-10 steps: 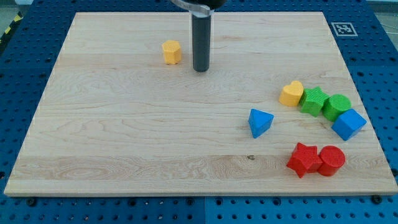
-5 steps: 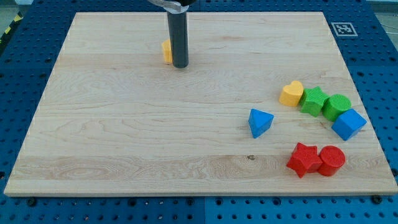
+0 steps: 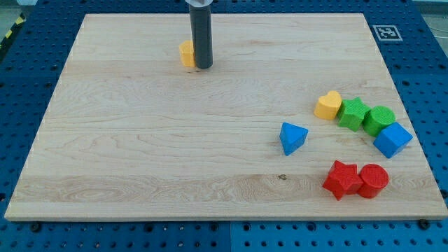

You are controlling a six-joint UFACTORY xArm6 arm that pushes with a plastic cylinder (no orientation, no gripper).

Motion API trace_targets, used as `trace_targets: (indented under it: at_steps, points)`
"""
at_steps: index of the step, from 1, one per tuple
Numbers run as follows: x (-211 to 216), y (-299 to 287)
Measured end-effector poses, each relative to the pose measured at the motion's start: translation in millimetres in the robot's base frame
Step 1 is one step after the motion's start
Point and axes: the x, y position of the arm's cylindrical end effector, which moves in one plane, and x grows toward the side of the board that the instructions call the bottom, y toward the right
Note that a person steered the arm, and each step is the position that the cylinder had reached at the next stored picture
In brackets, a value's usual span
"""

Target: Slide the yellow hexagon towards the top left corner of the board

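The pale wooden board (image 3: pixel 140 161) lies on a blue perforated table (image 3: pixel 28 63) and fills most of the view. The small yellow plastic hexagon block (image 3: pixel 186 53) sits in the upper left part of the board, at about 11 o'clock from the board's centre and well apart from every other block. The straight dark rod (image 3: pixel 201 35) stands upright against the hexagon's right side and hides part of it; my tip (image 3: pixel 203 67) rests on the board at about 4 o'clock from the hexagon, touching or just beside it. The arm carries no claw, so no released or clenched state applies. The blue plastic triangular block (image 3: pixel 292 137) lies alone at about 4 o'clock from the board's centre. At 2 o'clock from it sits the yellow heart-shaped block (image 3: pixel 327 105), with the green star-shaped block (image 3: pixel 353 113) touching it on the right. At 5 o'clock from the triangular block, the red star-shaped block (image 3: pixel 341 179) touches the red cylinder (image 3: pixel 373 180). The green cylinder (image 3: pixel 379 119) adjoins the green star, and the blue cube (image 3: pixel 392 139) lies at 5 o'clock from that cylinder. A black-and-white marker tag (image 3: pixel 387 32) lies on the blue table just right of the board's top right corner.
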Motion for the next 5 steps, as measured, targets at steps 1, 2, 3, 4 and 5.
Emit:
trace_targets:
  at_steps: [1, 2, 3, 4, 5]
  points:
    - [-9.2, -9.2]
    - [-16.1, -24.0]
    - [-30.2, -30.4]
    - [-33.0, -30.4]
    - [-37.1, -36.7]
